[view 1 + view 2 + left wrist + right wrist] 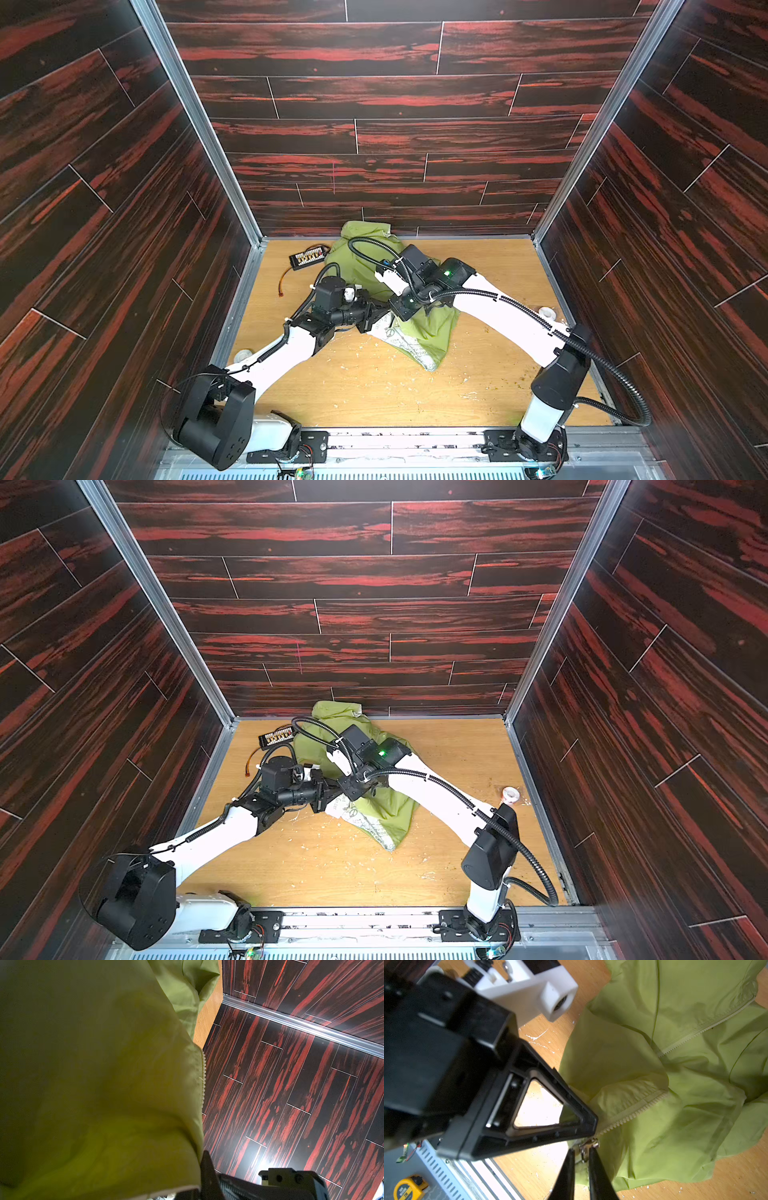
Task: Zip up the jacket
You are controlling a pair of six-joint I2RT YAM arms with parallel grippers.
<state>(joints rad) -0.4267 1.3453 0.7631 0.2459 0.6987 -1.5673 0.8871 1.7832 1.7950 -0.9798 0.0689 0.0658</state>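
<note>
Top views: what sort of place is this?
Probably a robot test cell, not a home: two white-and-black robot arms on a metal base rail, a tan wooden tabletop, boxed in by dark red wood-print wall panels.

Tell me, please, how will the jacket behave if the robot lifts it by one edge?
Probably floppy: the jacket lies in soft folds on the table. Likely light, since the fabric looks thin. Pushed, it would probably bunch up, being crumpled now.
</note>
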